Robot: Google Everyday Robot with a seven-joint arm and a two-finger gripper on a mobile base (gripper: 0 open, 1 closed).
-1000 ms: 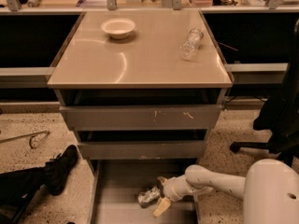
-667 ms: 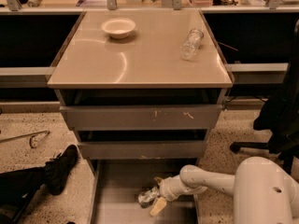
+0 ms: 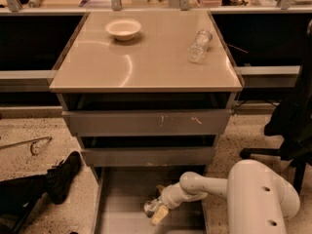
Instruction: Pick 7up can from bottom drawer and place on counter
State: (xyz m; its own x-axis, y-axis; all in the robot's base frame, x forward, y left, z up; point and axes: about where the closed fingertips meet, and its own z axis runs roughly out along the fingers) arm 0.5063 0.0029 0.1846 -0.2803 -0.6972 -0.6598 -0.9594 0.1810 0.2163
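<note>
The 7up can [image 3: 150, 208], small and shiny silver, lies on the floor of the open bottom drawer [image 3: 122, 194] near its middle. My gripper [image 3: 159, 202] reaches into the drawer from the right on a white arm. It is open, with one beige fingertip [image 3: 160, 214] in front of the can and the other behind it. The can sits at the fingertips, low on the drawer floor. The beige counter [image 3: 146, 67] is the glossy top of the cabinet above.
A white bowl [image 3: 123, 29] and a clear plastic bottle [image 3: 200, 45] lie on the counter. Two scratched grey drawer fronts [image 3: 146, 123] hang over the bottom drawer. A black shoe and leg [image 3: 58, 177] rest on the floor at left. A dark chair [image 3: 292, 126] stands at right.
My gripper and arm have shifted slightly left inside the drawer, closer around the can. The can has stayed on the drawer floor.
</note>
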